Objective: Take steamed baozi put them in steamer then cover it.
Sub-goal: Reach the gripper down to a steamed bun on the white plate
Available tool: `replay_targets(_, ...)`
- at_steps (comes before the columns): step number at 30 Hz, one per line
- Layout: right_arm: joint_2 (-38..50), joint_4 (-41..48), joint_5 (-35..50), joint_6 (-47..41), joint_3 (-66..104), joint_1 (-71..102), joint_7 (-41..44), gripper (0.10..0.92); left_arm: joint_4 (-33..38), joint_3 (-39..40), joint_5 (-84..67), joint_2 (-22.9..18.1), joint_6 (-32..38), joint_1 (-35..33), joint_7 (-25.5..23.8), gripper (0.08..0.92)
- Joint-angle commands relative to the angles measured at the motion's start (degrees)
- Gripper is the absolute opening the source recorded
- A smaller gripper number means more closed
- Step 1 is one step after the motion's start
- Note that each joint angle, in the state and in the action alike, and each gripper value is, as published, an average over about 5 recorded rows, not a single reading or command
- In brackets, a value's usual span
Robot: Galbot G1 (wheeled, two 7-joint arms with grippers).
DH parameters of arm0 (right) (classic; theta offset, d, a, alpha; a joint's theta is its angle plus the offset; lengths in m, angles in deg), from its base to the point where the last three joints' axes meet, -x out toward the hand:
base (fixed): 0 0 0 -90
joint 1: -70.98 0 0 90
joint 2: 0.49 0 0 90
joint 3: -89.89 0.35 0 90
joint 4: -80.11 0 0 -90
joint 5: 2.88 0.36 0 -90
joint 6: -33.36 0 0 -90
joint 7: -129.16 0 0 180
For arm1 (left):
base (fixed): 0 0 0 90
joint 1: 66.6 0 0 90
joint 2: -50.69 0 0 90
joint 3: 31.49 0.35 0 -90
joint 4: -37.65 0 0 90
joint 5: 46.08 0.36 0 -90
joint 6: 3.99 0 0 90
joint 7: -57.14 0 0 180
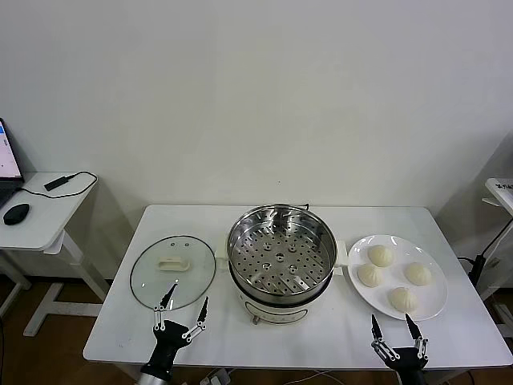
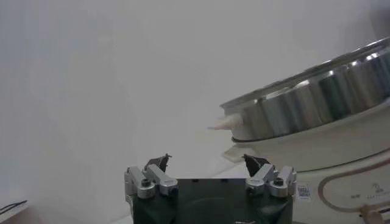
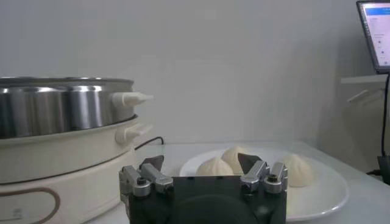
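Several cream-white steamed baozi [image 1: 380,255] lie on a white plate [image 1: 433,301] at the table's right; three of these buns [image 3: 214,166] show in the right wrist view. In the middle stands the steel steamer [image 1: 280,250] on its white base, uncovered, its perforated tray bare; its wall [image 2: 317,100] shows at the right of the left wrist view. My right gripper [image 1: 396,328] hangs open at the table's front edge, just short of the plate. Open too, my left gripper [image 1: 185,308] hovers at the front edge by the near rim of the glass lid [image 1: 172,271].
The white table [image 1: 337,337] ends close behind both grippers. A side desk with a mouse [image 1: 15,213] and a laptop stands to the left. A cable [image 3: 149,142] runs behind the steamer.
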Motion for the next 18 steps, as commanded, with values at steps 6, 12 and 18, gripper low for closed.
replay_targets(6, 2.3, -1.8, -0.1, -5.5, 1.6, -5.2, -4.5, 0.823, 1.8, 0.2, -0.1, -0.2, -0.3, -0.2, 0.3, 0.823)
replay_targets(12, 7.7, -0.5, 2.4, -12.5, 0.5, -16.7, -9.5, 0.823, 3.2, 0.4, -0.3, -0.3, -0.7, -0.4, 0.6, 0.823)
replay_targets(18, 12.9, 7.5, 4.9, -18.3, -4.0, -33.2, -12.2, 0.823, 4.4, 0.8, -0.5, -0.4, -1.1, -0.4, 0.7, 0.823)
